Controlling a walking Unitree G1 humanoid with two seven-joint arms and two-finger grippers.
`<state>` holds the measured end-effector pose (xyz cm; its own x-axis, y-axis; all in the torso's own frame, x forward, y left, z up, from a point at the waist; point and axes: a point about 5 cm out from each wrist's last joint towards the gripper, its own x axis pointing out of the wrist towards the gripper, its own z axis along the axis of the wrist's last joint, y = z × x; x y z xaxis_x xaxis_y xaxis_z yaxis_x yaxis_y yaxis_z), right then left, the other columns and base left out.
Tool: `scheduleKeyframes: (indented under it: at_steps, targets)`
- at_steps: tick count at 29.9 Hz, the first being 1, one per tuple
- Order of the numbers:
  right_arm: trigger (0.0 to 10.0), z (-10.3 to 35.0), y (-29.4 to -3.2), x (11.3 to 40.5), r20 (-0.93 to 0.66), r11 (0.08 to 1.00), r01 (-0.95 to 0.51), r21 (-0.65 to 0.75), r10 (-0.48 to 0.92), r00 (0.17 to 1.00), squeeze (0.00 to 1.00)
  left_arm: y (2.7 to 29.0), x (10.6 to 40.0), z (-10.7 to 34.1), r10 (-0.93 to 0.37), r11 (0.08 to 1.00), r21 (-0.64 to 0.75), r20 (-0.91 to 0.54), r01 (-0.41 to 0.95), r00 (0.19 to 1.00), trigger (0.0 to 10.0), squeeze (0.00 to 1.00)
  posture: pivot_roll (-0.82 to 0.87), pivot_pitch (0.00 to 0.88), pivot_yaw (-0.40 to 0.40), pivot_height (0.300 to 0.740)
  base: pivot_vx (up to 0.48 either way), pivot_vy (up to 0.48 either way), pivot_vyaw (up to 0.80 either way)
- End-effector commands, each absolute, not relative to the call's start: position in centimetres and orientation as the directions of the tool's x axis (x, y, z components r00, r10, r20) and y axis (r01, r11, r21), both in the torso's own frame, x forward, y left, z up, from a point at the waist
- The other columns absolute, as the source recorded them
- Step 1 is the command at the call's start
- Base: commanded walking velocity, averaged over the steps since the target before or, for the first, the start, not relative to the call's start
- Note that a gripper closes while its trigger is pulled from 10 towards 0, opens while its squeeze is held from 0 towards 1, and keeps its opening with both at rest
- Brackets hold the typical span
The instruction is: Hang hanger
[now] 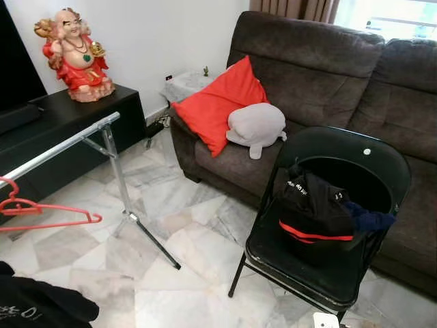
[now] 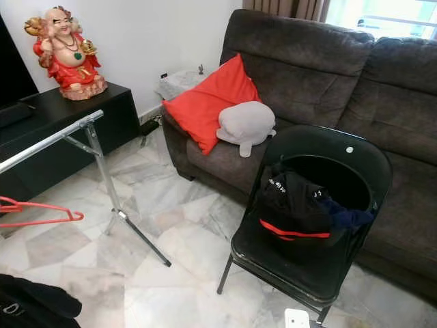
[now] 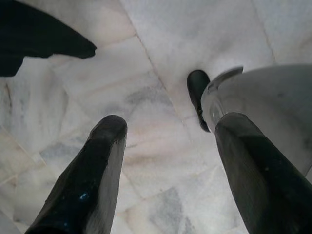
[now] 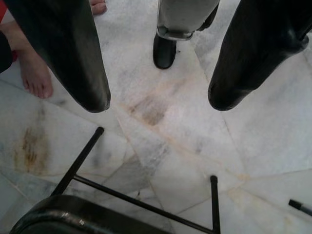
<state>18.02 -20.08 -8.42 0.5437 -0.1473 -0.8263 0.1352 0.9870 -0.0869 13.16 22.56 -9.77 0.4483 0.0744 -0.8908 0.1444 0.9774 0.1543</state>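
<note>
Left gripper (image 3: pixel 165 141) spread over marble floor (image 3: pixel 161 44); right gripper (image 4: pixel 158 100) spread beside chair (image 4: pixel 73 214); red hanger (image 1: pixel 41 208) on rail (image 1: pixel 61 145).

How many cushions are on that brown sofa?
2: a red cushion leaning against the sofa's arm end, and a grey cushion lying on the seat right beside it, touching it. The black chair could hide more behind it.

Head stereo downward; wrists floorward
</note>
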Motion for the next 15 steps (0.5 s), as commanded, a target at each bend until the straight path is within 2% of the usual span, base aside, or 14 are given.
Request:
scheduleKeyframes:
  at_steps: [1,13,15]
  targets:
    - [10.0,-8.31,-19.94,18.28,-0.821,0.987,0.137,-0.083,-0.145,0.552,0.00,22.66,13.04,-9.81,0.074,0.978,0.151,-0.895,0.142,0.439,10.0,0.00,0.06,0.000,0.029,0.740,0.322,0.000,0.00]
    - [10.0,-8.16,-19.91,18.54,-0.807,0.985,0.153,-0.084,-0.157,0.569,0.00,22.65,13.27,-9.74,0.065,0.977,0.147,-0.896,0.156,0.440,10.0,0.00,0.04,0.000,0.039,0.740,0.335,0.000,0.00]
    - [10.0,-8.13,-19.93,18.58,-0.804,0.984,0.154,-0.087,-0.160,0.572,0.00,22.64,13.31,-9.73,0.063,0.976,0.147,-0.896,0.160,0.440,10.0,0.00,0.04,0.000,0.039,0.740,0.000,0.000,0.00]
